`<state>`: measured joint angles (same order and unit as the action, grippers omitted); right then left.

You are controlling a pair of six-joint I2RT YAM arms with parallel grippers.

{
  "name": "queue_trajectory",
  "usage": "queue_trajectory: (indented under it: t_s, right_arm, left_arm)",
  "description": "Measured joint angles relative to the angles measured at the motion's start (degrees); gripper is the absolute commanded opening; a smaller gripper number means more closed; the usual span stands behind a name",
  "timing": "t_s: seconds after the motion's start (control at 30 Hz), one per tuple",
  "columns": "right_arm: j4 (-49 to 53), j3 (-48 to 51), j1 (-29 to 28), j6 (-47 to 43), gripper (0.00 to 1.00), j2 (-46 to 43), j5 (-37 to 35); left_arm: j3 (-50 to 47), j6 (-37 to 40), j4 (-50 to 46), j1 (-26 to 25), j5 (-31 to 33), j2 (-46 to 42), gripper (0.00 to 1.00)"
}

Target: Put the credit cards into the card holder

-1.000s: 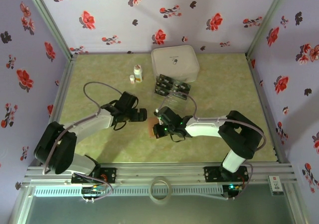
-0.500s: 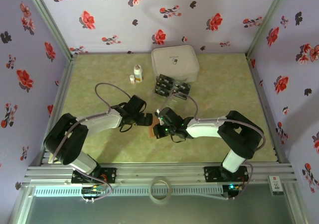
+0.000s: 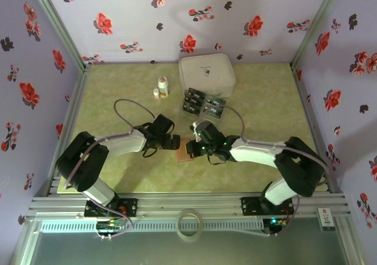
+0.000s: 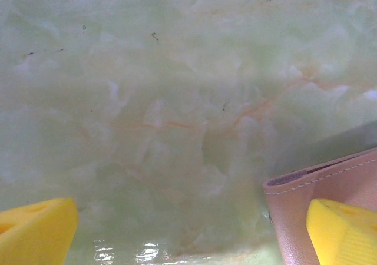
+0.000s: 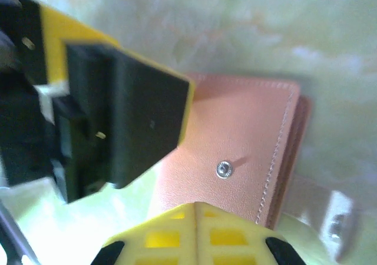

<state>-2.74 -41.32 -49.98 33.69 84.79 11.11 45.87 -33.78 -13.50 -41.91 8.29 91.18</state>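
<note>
hovering over the folded card holder (image 5: 235, 147): right gripper (image 5: 194, 213) pinched closed on nothing just above its snap, left gripper (image 4: 194, 229) spread wide, one finger at its edge. no card in yet, apparently; credit cards (image 3: 203, 103) well beyond both jaws, beside the white case (image 3: 206, 73). green marbled tabletop (image 3: 118, 94), flowered lilac walls (image 3: 177, 17).

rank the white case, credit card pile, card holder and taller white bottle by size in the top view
1. white case
2. credit cards, taken together as a pile
3. card holder, partly hidden, so it only probably ranks above the bottle
4. taller white bottle
</note>
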Motion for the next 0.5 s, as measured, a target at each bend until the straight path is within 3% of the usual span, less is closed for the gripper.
queue_trajectory:
  t_s: [0.13, 0.2, 0.5]
  right_arm:
    - [6.4, -1.3, 2.6, 0.6, 0.42, -5.4, -3.1]
    - [9.9, -2.7, 3.4, 0.4, 0.47, -6.1, -4.6]
    - [21.4, -8.9, 4.0, -0.7, 0.45, -1.0, -8.2]
  left_arm:
    - [0.0, -0.3, 0.0, -0.9, 1.8, 0.4, 1.00]
    - [0.1, -0.3, 0.0, -1.5, 2.7, 0.8, 1.00]
    - [2.3, -0.3, -1.9, -4.5, 8.3, 2.4, 1.00]
